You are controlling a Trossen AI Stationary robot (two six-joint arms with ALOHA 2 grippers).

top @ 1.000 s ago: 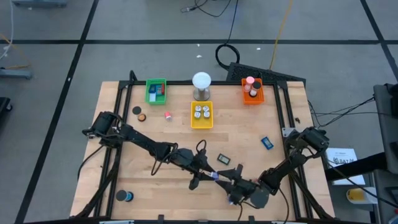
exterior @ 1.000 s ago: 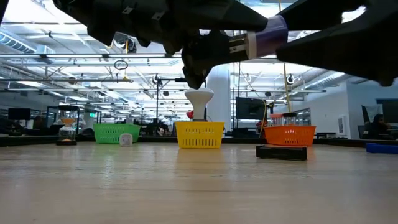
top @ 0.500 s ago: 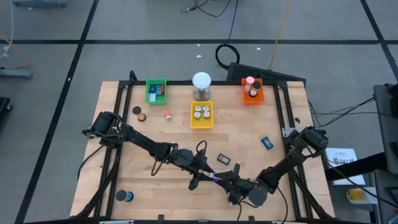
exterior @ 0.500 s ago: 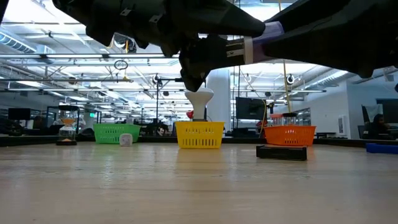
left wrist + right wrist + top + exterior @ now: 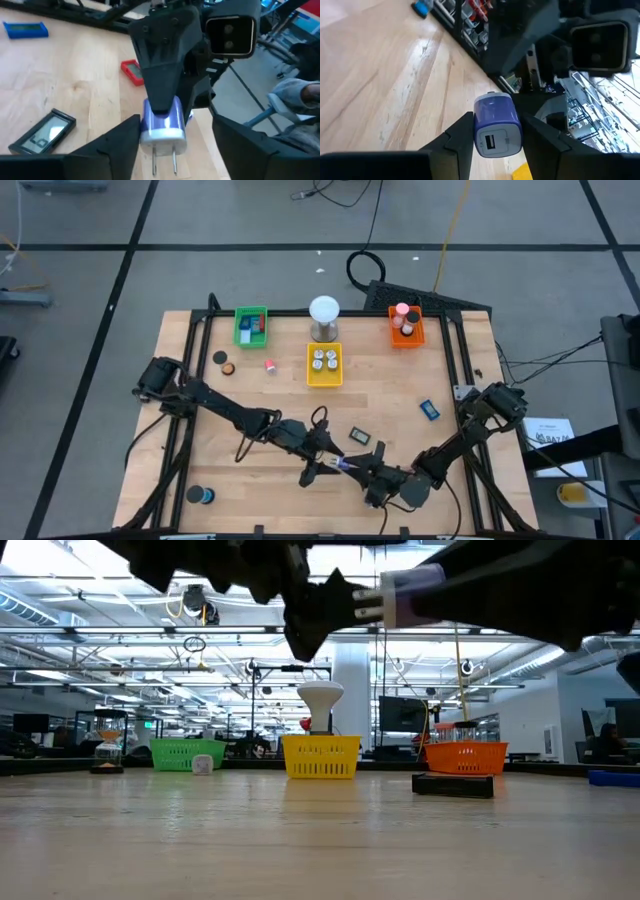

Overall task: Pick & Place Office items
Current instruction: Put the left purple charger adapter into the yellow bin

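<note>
A small purple-and-white charger plug (image 5: 345, 465) hangs in the air over the near middle of the table, shut in my right gripper (image 5: 498, 144). Its two prongs (image 5: 163, 159) point at my left gripper (image 5: 175, 150), which is open. The left fingers stand on either side of the prong end; I cannot tell whether they touch it. In the low view the plug (image 5: 400, 597) shows high above the tabletop. Other office items lie loose: a dark display piece (image 5: 360, 436), a blue piece (image 5: 429, 409), a pink bit (image 5: 270, 365) and round bits (image 5: 222, 361). My right gripper pinches the plug's body (image 5: 496, 111) between its two fingers (image 5: 462, 137), which come in roughly level from the table's right. The face with the USB port (image 5: 489, 142) looks back at the wrist and the prongs point away. The plug is lifted clear of the table.
Along the far side stand a green tray (image 5: 251, 326), a yellow tray (image 5: 323, 366), an orange tray (image 5: 405, 328) and a white-domed cylinder (image 5: 324, 318). A blue roll (image 5: 204, 497) lies at the near left corner. A red piece (image 5: 131, 70) lies below the grippers.
My right gripper has carried the plug a little toward the table's left, closer to my left gripper. In the low view both grippers and the plug have risen slightly. The plug stays shut in the right fingers.
</note>
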